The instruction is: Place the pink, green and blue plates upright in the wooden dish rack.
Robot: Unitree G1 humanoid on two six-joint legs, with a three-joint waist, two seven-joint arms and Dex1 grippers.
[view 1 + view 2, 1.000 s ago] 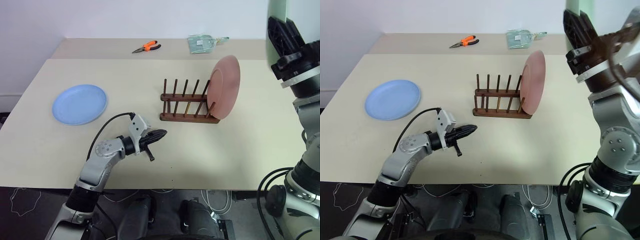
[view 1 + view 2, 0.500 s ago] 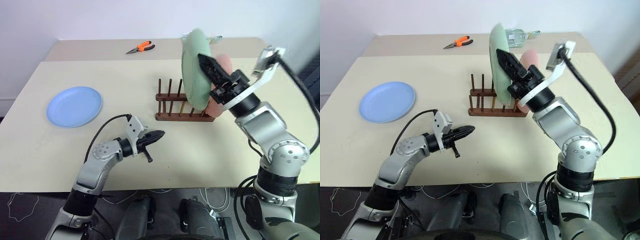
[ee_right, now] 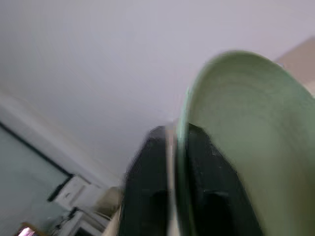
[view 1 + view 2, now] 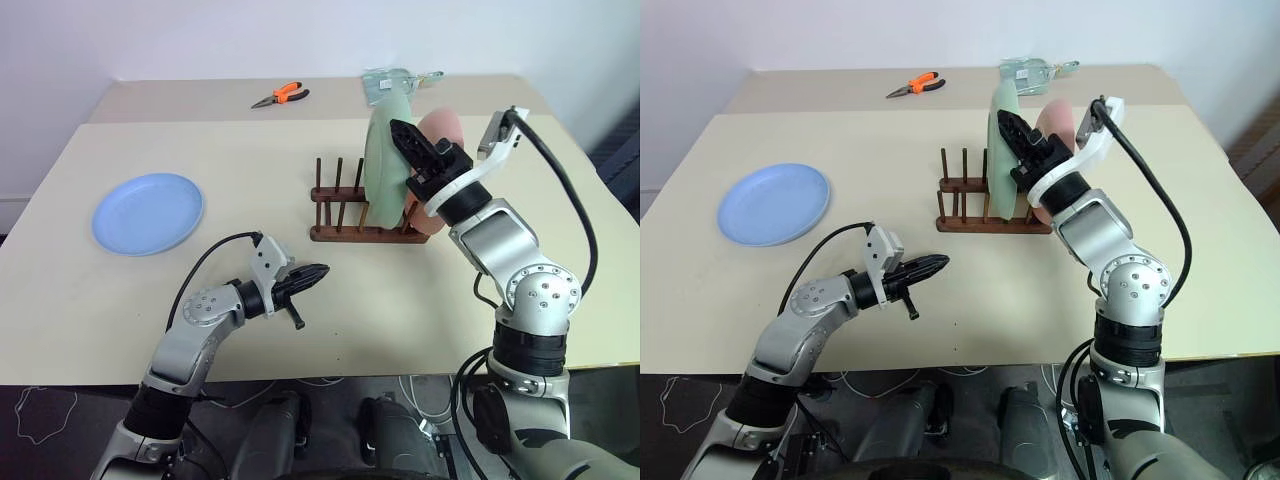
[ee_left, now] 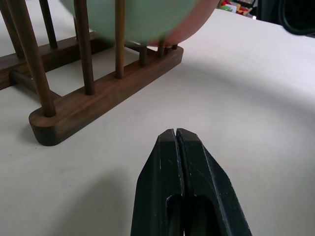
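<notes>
Table (image 4: 480, 300): pale beige, with a second table butted against its far edge.

Wooden dish rack (image 4: 340, 215): mid-table, toward the far side, with upright pegs in rows. Pink plate (image 4: 445, 130) stands upright at the rack's right end. Green plate (image 4: 385, 165) is upright just left of the pink one, its lower edge among the pegs; whether it is fully seated cannot be told.

Right gripper (image 4: 408, 140): reaches in from the right, fingers either side of the green plate's upper rim, holding it; in the wrist view the rim sits between the two black fingers (image 3: 147, 187).

Blue plate (image 4: 148, 212): flat on the table, well left of the rack, apart from both grippers.

Left gripper (image 4: 312, 274): fingers pressed together, empty, held low in front of the rack's near left corner, pointing rightward past it, well short of touching.

Orange-handled pliers (image 4: 279, 96) and a clear plastic packet (image 4: 392, 80) lie on the far table, behind the rack.
</notes>
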